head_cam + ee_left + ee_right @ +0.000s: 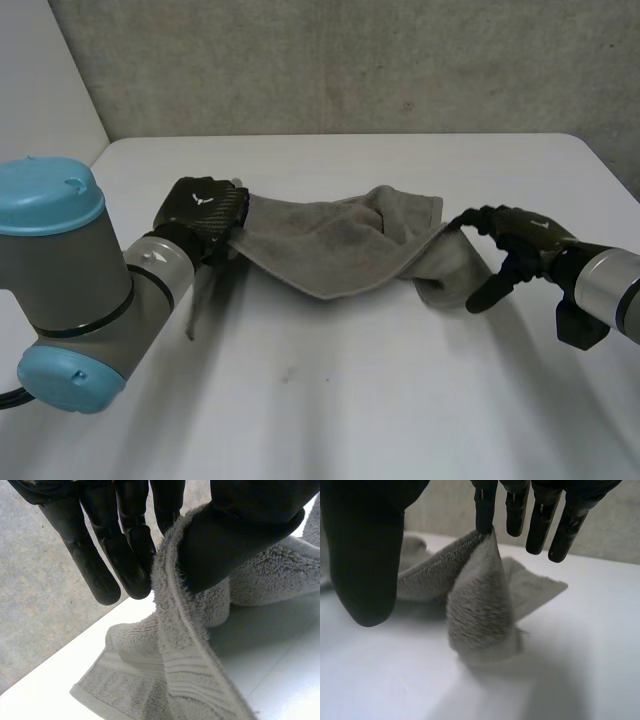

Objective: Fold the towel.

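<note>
Pinches edge of grey terry towel (340,250) in left hand (205,210) — touches its raised opposite end with right hand (515,245), cannot tell whether gripping.

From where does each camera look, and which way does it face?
Head view: behind the arms, facing down at the table and towel; both arms, left robot hand and right robot hand show.
Left wrist view: on that wrist, facing along the palm; left robot hand pinches the towel's edge.
Right wrist view: on that wrist, facing along the palm; right robot hand meets a raised fold.
All share the towel and table.
</note>
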`<action>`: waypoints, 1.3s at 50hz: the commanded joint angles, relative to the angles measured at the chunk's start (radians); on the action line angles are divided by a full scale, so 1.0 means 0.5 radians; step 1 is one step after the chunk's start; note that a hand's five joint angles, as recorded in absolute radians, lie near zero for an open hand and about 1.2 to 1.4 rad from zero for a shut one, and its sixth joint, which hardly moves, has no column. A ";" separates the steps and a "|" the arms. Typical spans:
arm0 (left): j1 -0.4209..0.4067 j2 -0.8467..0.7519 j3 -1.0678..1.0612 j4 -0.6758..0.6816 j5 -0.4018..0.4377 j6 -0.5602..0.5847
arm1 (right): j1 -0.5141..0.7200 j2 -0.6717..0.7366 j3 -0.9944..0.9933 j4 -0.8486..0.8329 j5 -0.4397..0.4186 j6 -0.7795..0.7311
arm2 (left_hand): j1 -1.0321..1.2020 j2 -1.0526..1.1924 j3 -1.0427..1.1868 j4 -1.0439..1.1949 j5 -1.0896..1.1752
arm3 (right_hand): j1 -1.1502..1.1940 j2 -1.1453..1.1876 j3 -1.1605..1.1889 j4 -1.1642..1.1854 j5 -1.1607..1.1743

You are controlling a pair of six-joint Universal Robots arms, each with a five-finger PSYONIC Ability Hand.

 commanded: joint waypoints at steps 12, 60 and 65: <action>0.021 -0.041 -0.006 0.002 -0.005 -0.004 | -0.008 -0.207 0.087 -0.092 0.200 0.318 | 0.413 0.358 0.360 0.359 0.376 | 0.275 0.192 0.173 0.170 0.158; 0.137 0.232 0.065 -0.238 0.035 0.018 | 0.393 -0.120 -0.435 -0.320 0.571 -0.358 | 0.413 0.358 0.360 0.359 0.376 | 2.304 2.221 2.202 2.200 2.188; 0.250 0.241 0.261 -0.764 0.090 0.195 | 0.396 -0.188 -0.554 0.008 0.543 -0.996 | 0.413 0.358 0.360 0.359 0.376 | 2.304 2.221 2.202 2.200 2.188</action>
